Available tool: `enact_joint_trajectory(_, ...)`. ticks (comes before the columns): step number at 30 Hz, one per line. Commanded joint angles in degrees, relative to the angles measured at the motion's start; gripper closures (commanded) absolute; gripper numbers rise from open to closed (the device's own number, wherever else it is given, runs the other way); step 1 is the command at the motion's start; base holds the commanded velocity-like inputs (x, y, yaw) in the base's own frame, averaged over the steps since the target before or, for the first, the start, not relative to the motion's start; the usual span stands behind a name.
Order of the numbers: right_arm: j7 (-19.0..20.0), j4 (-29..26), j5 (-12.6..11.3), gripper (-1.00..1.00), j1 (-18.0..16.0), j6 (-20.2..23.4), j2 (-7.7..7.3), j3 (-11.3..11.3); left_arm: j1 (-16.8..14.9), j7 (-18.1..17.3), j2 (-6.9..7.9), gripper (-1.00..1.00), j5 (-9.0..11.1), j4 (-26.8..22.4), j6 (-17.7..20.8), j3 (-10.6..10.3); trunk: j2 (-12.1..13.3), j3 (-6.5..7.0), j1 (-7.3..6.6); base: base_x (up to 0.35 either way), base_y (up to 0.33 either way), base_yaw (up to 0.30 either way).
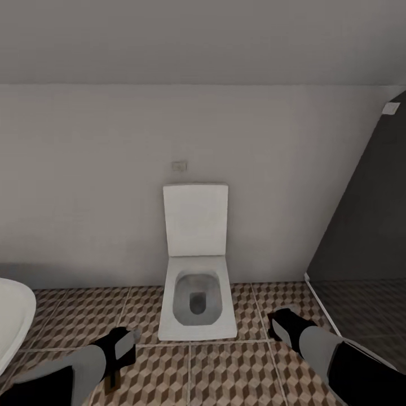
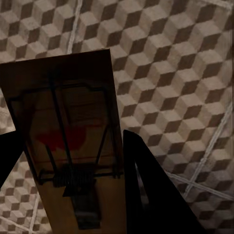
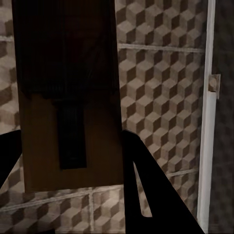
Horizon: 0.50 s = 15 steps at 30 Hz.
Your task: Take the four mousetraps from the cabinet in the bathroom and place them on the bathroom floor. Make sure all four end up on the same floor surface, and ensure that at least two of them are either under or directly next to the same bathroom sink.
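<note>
A mousetrap point(image 2: 68, 97), a brown plate with wire parts and a red mark, sits between the fingers of my left gripper point(image 2: 68, 146), which is shut on it above the bathroom floor point(image 2: 185, 73). My right gripper point(image 3: 68, 141) is shut on a second mousetrap point(image 3: 68, 73), dark and in shadow. In the head view the left gripper point(image 1: 121, 347) hangs low over the cube-patterned floor point(image 1: 225, 372), right of a white sink point(image 1: 11, 321). The right gripper point(image 1: 282, 327) hovers to the right of the toilet. The cabinet is out of view.
A white toilet point(image 1: 196, 304) with its lid up stands against the wall straight ahead, between the two arms. At the right a white threshold strip point(image 1: 321, 304) borders the dark shower floor point(image 1: 366, 316). Patterned tiles stretch in front of the toilet.
</note>
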Motion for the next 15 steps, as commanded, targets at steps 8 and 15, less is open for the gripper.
enact_joint_trajectory(8, -0.2, -0.1, -0.7, 1.00, -0.3, 1.1, 0.00, 0.4, -0.3, 0.2, -0.02, 1.00, 0.3, -0.1, -0.2, -3.7, 0.0, -0.05, 0.00, 0.000, 0.000, 0.000)
enact_joint_trajectory(15, -0.2, -0.1, -0.6, 1.00, 0.1, -0.5, -0.03, 0.6, -0.6, 0.3, 3.03, 1.00, 0.4, 0.4, -8.3, -6.0, 0.0, -0.05, 0.00, 0.000, 0.000, 0.000)
